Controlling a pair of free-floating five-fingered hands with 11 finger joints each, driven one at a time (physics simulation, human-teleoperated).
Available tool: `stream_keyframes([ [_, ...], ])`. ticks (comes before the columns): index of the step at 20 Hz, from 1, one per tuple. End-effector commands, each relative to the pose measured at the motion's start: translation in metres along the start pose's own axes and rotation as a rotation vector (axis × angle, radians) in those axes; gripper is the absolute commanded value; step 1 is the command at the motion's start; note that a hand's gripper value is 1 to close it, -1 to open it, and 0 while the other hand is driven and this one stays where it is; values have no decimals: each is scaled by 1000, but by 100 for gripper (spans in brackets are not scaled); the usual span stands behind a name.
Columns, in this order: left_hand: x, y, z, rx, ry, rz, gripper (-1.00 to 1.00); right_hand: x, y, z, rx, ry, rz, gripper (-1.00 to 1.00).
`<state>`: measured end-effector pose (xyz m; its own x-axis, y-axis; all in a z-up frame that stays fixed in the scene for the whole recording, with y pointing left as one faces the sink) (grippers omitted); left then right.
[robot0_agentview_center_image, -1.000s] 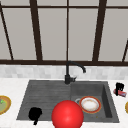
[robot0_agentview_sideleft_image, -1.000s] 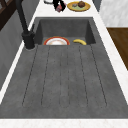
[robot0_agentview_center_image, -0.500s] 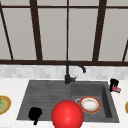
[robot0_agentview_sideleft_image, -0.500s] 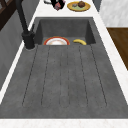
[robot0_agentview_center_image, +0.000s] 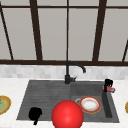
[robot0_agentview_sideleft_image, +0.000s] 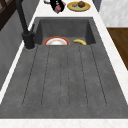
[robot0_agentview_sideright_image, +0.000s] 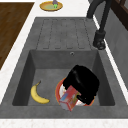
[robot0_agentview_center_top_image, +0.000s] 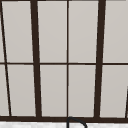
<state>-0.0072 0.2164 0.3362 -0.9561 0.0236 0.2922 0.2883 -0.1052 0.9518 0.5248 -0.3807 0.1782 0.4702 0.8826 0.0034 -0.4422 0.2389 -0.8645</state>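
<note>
Right robot hand grips a small carton above the sink basin; slackened fingers risk dropping it onto the plate below. Left robot hand idle, grip indiscernible.

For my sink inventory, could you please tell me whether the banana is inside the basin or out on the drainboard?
Inside the basin. In the right side view the banana lies flat on the sink floor, left of the orange-rimmed plate, apart from it.

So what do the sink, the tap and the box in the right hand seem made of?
Sink: probably matte grey stone composite, speckled and without shine. Tap: likely black-coated metal, thin curved spout. Box held by the right hand: seemingly printed cardboard, with flat coloured faces.
</note>
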Motion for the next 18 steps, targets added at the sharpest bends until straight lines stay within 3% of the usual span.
stream_keyframes([
  [1, 0, 0, 0, 0, 0, 0, 0, 15, 8, 8, 37, -49, 38, 100],
  [18, 0, 0, 0, 0, 0, 0, 0, 66, 84, 24, 16, -157, 25, 100],
])
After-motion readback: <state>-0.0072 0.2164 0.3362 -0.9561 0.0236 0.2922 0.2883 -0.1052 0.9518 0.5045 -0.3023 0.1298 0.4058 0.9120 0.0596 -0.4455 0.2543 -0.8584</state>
